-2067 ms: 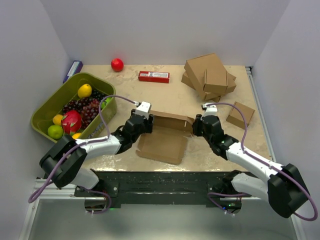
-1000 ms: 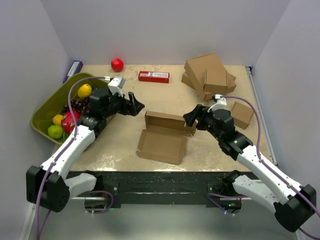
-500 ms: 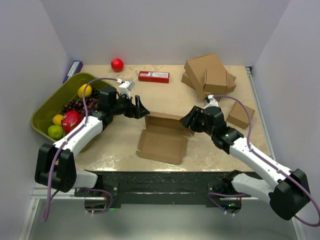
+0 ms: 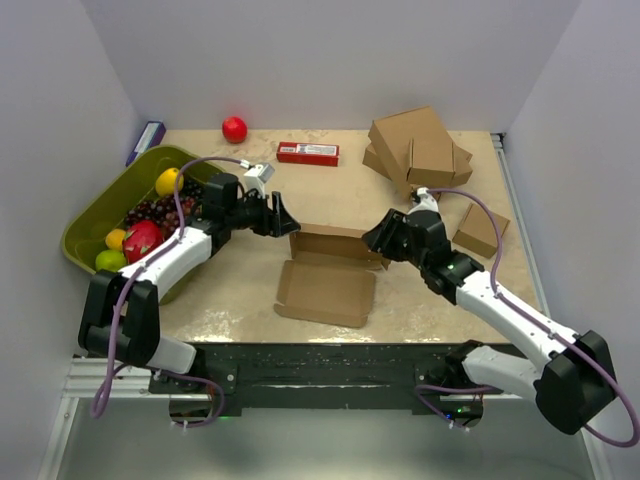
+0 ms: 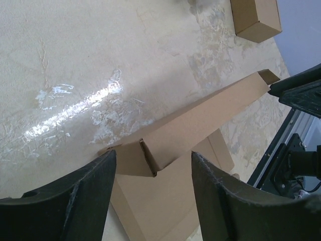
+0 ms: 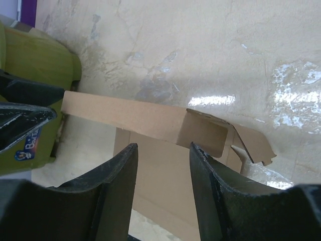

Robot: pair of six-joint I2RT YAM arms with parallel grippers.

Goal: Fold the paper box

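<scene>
Cardboard sits squarely between our two tools: the paper box (image 4: 322, 290) lies in the middle of the table (image 4: 235, 295), its long axis running left to right. Its far wall stands upright. The left gripper (image 4: 286, 222) is just off that wall's left end and the right gripper (image 4: 372, 238) just off its right end, each pointing inward along the wall. Neither arm is clearly nearer; both are about level with the wall's ends. Both pairs of jaws stand partly apart and, as far as we can see, have hold of nothing. Each wrist view shows its own end of the wall framed between the fingers, though we cannot tell whether any finger touches the card. The box is plain brown corrugated board, only part folded: a flat panel reaches toward the near side, the long far wall is raised, and short tabs at its ends are bent inward. We judge the next move turns on working those end tabs from both sides at once
</scene>
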